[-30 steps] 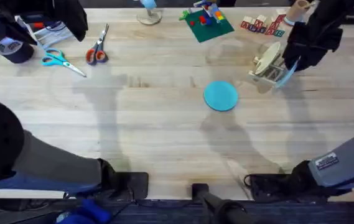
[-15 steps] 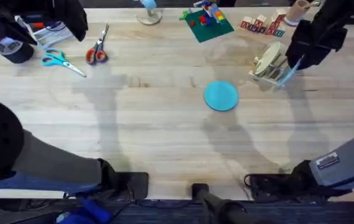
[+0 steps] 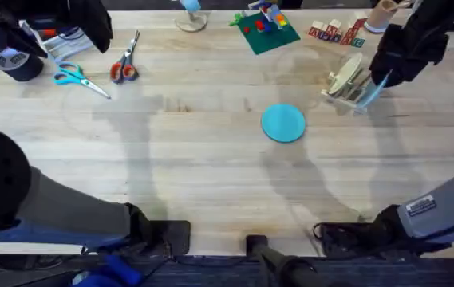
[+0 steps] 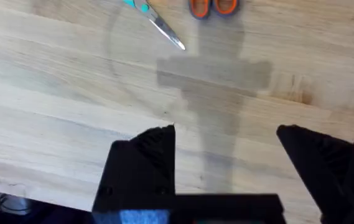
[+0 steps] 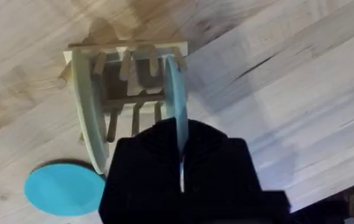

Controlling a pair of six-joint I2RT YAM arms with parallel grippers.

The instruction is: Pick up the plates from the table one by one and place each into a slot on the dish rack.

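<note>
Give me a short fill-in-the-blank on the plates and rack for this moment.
1. The right gripper is shut on the pale ____ plate.
2. That plate stands on edge over the dish ____.
3. The teal plate lies flat on the ____.
4. The left gripper is ____.

Missing words: blue; rack; table; open

Three plates: teal (image 3: pixel 282 123), pale blue (image 3: pixel 373 88), cream (image 3: pixel 342 76); one dish rack (image 3: pixel 346 86); two scissors (image 3: pixel 125 62)
</note>
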